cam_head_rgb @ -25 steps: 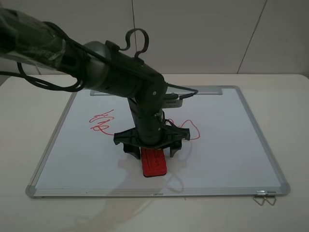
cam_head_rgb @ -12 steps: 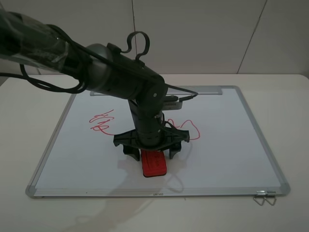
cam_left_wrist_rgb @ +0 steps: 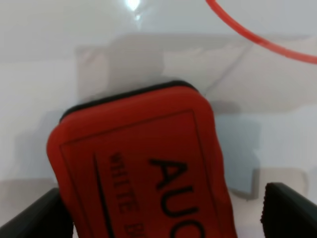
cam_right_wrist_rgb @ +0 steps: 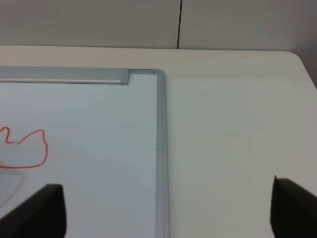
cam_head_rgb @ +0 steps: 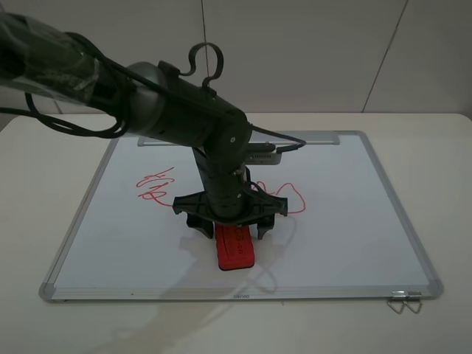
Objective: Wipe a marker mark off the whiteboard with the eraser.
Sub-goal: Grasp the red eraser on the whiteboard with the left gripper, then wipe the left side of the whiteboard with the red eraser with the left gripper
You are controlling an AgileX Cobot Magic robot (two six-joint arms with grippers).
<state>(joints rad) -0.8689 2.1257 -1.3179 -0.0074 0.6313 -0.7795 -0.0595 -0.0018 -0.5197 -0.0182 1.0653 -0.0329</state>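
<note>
The whiteboard [cam_head_rgb: 354, 214] lies flat on the table. Its red marker mark [cam_head_rgb: 155, 184] is a small scribble at the left, with a tail ending at the edge of my left gripper. The red eraser [cam_head_rgb: 234, 249] rests on the board near the front edge. Just above it, my left gripper [cam_head_rgb: 231, 227] is open, with a finger on each side. In the left wrist view the eraser [cam_left_wrist_rgb: 143, 168] fills the space between the spread fingertips [cam_left_wrist_rgb: 290, 210], and a red stroke [cam_left_wrist_rgb: 257, 37] crosses beyond it. My right gripper [cam_right_wrist_rgb: 163, 220] is open off the board's far right corner.
A closed red two-humped outline [cam_head_rgb: 286, 198] sits right of my left arm, also in the right wrist view as the outline [cam_right_wrist_rgb: 29, 148]. The metal tray strip [cam_head_rgb: 313, 137] runs along the far edge. A wire clip [cam_head_rgb: 404, 301] lies at the front right corner.
My left gripper has hardly moved. The eraser has stayed where it was on the board.
</note>
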